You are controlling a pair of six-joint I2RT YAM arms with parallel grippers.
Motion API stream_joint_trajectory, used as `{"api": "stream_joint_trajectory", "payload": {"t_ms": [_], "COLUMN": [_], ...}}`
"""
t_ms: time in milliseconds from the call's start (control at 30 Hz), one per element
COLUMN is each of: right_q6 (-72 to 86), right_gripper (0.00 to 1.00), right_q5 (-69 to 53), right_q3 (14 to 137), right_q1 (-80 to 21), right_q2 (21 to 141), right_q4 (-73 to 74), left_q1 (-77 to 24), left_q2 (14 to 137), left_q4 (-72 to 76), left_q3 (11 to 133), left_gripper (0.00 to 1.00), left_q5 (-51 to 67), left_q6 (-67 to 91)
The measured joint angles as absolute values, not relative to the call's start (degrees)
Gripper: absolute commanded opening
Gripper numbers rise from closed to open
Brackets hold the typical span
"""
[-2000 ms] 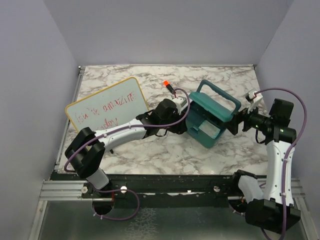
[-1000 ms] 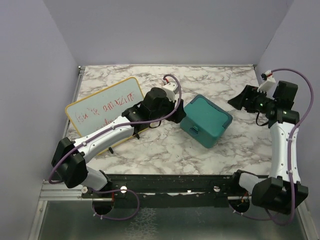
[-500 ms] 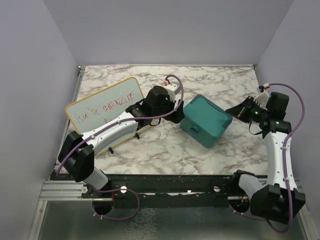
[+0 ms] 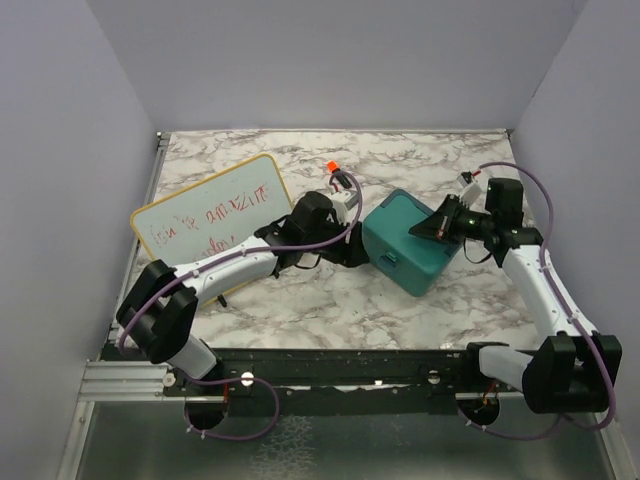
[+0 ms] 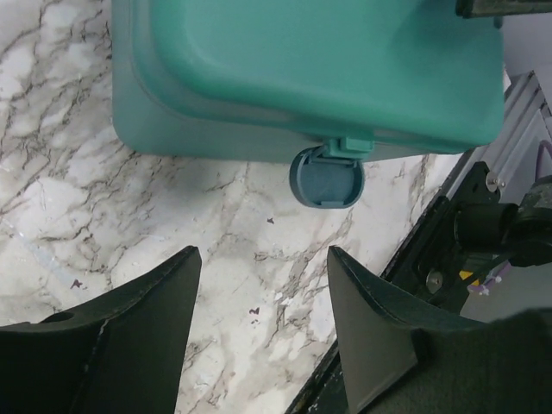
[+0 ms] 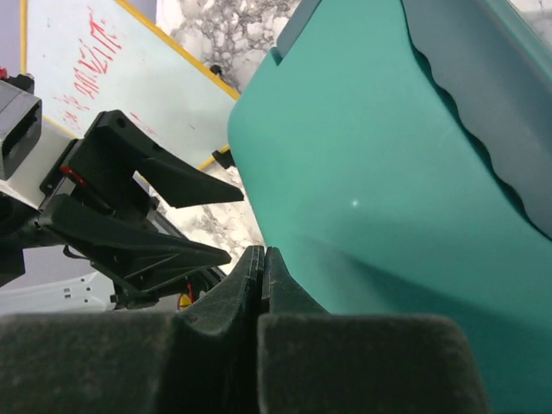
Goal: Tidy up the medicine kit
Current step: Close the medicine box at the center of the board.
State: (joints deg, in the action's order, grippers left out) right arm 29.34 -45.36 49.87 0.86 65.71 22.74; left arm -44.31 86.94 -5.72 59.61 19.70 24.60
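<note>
The medicine kit [image 4: 408, 243] is a teal case with its lid closed, lying mid-table. In the left wrist view its front side [image 5: 302, 78] fills the top, with a round latch [image 5: 326, 177] hanging below the lid edge. My left gripper [image 4: 352, 252] sits just left of the case, open [image 5: 263, 252], with only marble between its fingers. My right gripper [image 4: 422, 230] reaches over the lid from the right. Its fingers are pressed together [image 6: 261, 252] just above the teal lid [image 6: 388, 172] with nothing between them; whether they touch it is unclear.
A yellow-framed whiteboard [image 4: 210, 215] with red writing lies at the left, partly under the left arm, and shows again in the right wrist view [image 6: 103, 78]. The metal rail [image 5: 509, 121] at the table's near edge shows beside the case. Purple walls enclose the table.
The case's lid, open two seconds ago, is down. My right arm swung in from the far right onto the lid and shut its jaws. My left gripper stayed close against the case.
</note>
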Motion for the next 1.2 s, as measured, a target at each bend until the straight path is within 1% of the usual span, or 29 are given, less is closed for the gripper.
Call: {"api": "stream_joint_trajectory", "payload": {"t_ms": [200,467,900,1200], "right_q6": [26.89,25.56,25.10,24.82], "right_gripper": [0.01,0.01,0.01,0.01], "right_q5": [-43.27,-44.27,-44.51,-44.56], "right_q3": [49.06,46.72,45.45,45.45], "right_q1": [-0.80,-1.15,-1.15,-1.17], "right_q2": [68.79,69.43,68.36,68.34], "right_q4": [22.35,19.44,17.58,17.58], "left_q1": [-44.69,-46.61,-47.55,-49.65], "left_q2": [90.13,95.83,98.94,101.27], "left_q4": [-1.63,2.96,13.04,14.90], "left_q3": [55.70,55.59,54.26,54.30], "left_gripper": [0.50,0.43,0.42,0.42], "left_q5": [19.62,17.61,14.72,14.46], "left_q6": [27.92,31.18,37.60,40.64]}}
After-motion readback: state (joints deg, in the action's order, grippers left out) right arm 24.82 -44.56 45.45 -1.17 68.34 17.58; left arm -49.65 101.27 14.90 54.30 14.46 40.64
